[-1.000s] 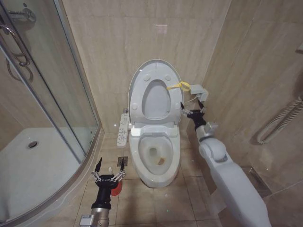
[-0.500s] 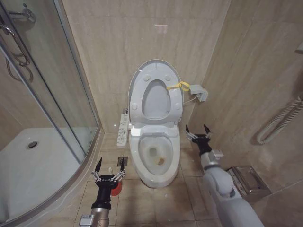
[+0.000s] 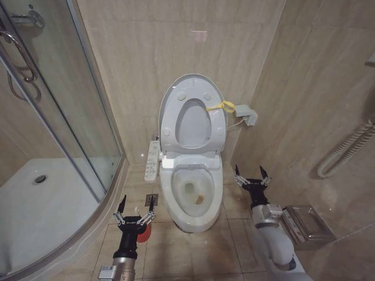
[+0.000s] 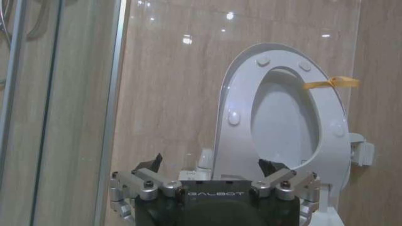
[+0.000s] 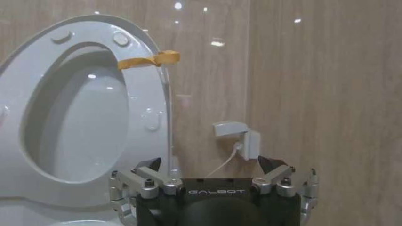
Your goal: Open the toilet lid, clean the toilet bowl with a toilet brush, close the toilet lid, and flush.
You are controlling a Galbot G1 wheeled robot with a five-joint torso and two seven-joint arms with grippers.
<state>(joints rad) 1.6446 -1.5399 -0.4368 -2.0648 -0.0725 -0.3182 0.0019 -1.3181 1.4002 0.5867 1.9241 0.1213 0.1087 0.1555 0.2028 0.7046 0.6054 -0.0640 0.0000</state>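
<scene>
The right end effector (image 3: 248, 174) has drawn back from beside the raised toilet lid (image 3: 193, 114) and come down to the right of the toilet bowl (image 3: 193, 199), fingers spread and holding nothing. The left end effector (image 3: 136, 205) hangs unmoved above the floor left of the bowl, fingers spread and empty, over the red-cupped toilet brush (image 3: 145, 231)

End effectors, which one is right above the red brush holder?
The left end effector, open beside the toilet bowl, hangs over the red holder; the right end effector is across the bowl.
</scene>
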